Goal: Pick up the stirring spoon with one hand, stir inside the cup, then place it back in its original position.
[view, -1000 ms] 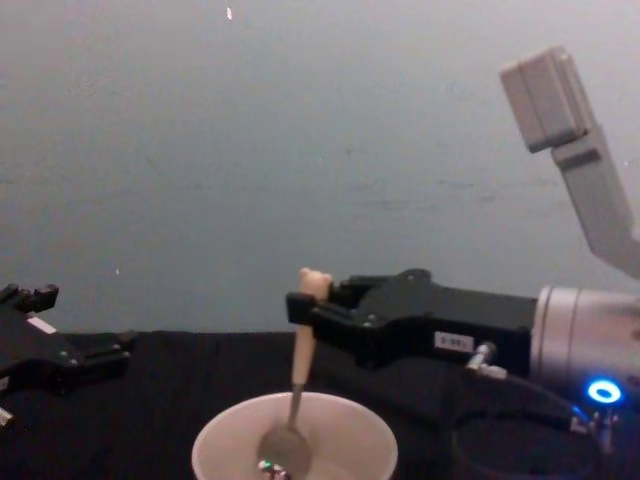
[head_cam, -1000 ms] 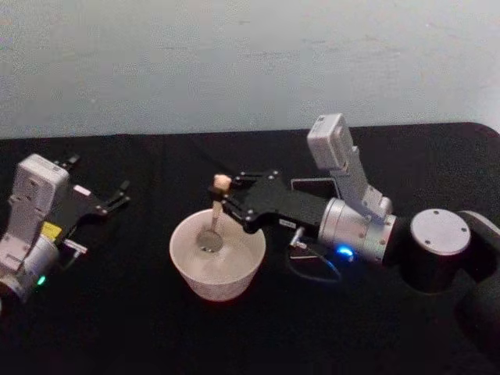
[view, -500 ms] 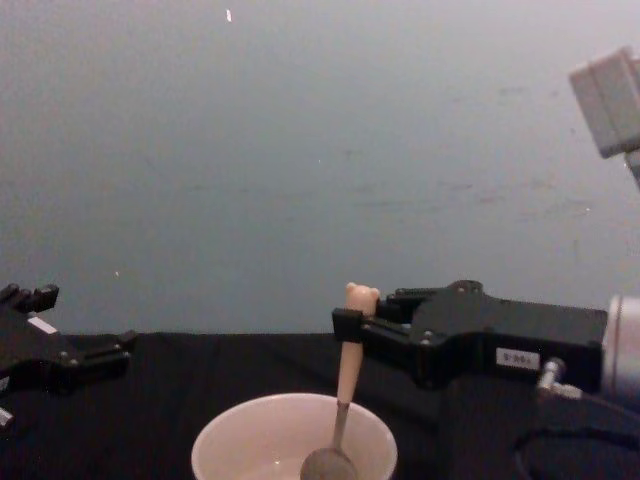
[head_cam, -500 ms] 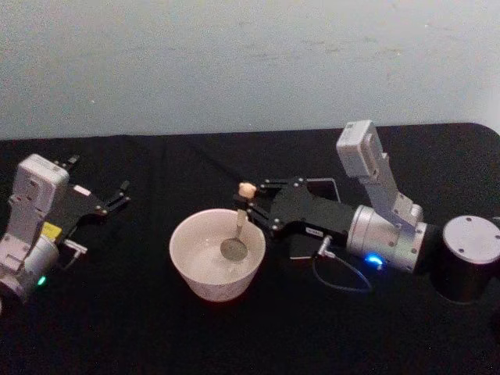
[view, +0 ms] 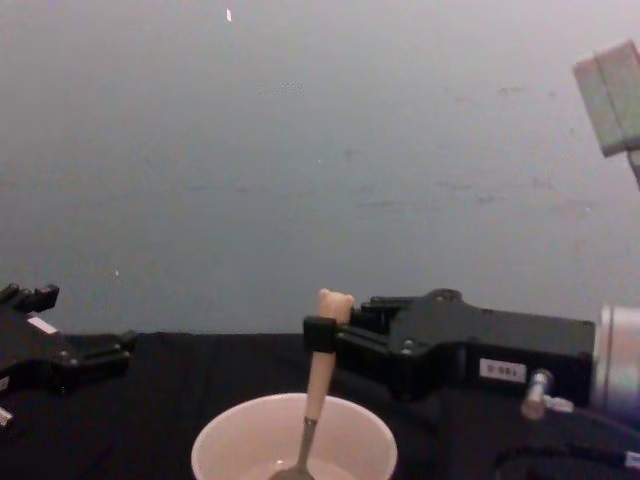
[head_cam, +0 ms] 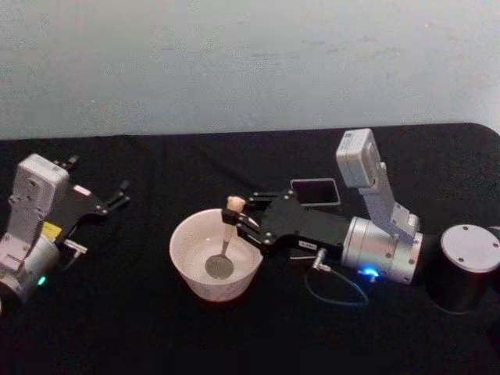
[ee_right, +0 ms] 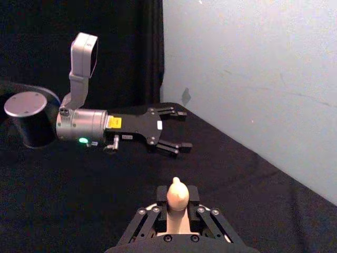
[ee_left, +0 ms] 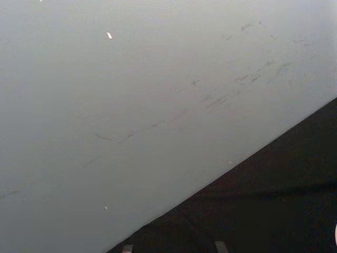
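The black table [head_cam: 156, 336] carries everything. The right pincer [head_cam: 234, 218] reaches in from the right over the cup's rim, pressed together on the stirring spoon [head_cam: 225, 244] just below its bear head. The left pincer [ee_right: 184, 130] hovers above the table well to the left, fingers spread and holding nothing. The cup [head_cam: 205, 287] sits at the centre. The dark holder [head_cam: 315, 191], the spoon's original position, stands just behind the right pincer. The spoon hangs nearly upright with its metal bowl low inside the cup. It looks light, stiff and slim, so a high pinch on the beige handle suits it. The thin-rimmed cup would likely slide if the spoon pushed its wall.
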Tool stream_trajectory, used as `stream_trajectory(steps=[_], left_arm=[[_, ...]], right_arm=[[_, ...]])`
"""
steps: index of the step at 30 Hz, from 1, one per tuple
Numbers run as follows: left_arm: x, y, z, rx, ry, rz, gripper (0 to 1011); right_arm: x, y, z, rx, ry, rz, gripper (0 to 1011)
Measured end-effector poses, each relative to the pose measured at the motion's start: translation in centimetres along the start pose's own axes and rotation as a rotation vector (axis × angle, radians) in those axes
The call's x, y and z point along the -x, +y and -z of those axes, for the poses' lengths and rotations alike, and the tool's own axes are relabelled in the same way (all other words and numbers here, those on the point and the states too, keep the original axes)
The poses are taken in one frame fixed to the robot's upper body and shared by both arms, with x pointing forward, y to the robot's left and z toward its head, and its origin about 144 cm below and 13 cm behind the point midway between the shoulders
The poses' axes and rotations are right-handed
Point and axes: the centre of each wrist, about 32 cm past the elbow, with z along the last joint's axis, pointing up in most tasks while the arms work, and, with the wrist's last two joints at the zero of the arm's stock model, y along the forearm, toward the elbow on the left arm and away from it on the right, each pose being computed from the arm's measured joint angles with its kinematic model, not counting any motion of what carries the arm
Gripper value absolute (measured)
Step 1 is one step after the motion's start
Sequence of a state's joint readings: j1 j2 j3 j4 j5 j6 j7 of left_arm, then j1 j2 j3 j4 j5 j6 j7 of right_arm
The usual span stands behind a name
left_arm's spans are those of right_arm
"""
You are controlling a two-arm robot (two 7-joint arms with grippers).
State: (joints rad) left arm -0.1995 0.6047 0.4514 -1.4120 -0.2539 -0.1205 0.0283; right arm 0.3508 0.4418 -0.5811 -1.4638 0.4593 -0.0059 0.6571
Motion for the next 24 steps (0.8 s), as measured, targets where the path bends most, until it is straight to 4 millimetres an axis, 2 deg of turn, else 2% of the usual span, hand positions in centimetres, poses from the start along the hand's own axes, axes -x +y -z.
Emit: stream_trajectory(steps=[14, 24], left_arm=[[0.0, 0.0, 0.0, 0.000, 0.000, 0.000, 1001], [0.0, 0.0, 0.0, 0.000, 0.000, 0.000, 1001]], right_arm=[[-0.8, 1.7, 0.1, 0.001, 0.001, 0.070, 218], [-1.2, 0.5, 0.2, 0.020, -0.006, 0.094, 218]])
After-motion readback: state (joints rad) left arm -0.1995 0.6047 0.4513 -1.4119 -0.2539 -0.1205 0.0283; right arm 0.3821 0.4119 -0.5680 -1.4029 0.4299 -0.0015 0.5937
